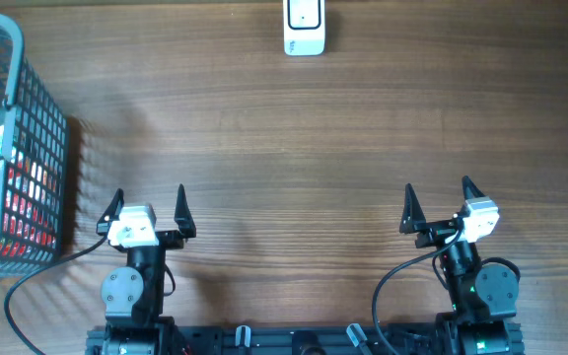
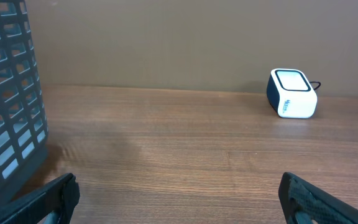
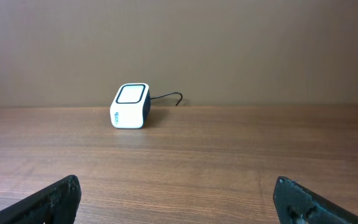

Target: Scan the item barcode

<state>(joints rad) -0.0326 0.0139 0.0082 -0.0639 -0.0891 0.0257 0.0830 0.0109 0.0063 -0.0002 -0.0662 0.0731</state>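
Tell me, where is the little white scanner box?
In the overhead view the scanner sits at the far edge of the table, near the middle, well away from the basket on the robot's left.

You have a brown wood-grain desk (image 1: 294, 138) in front of you. A small white barcode scanner (image 1: 304, 28) sits on it at the far edge, near the middle, its dark-framed window facing up. A dark mesh basket (image 1: 39, 148) stands on the desk at your left, well apart from the scanner
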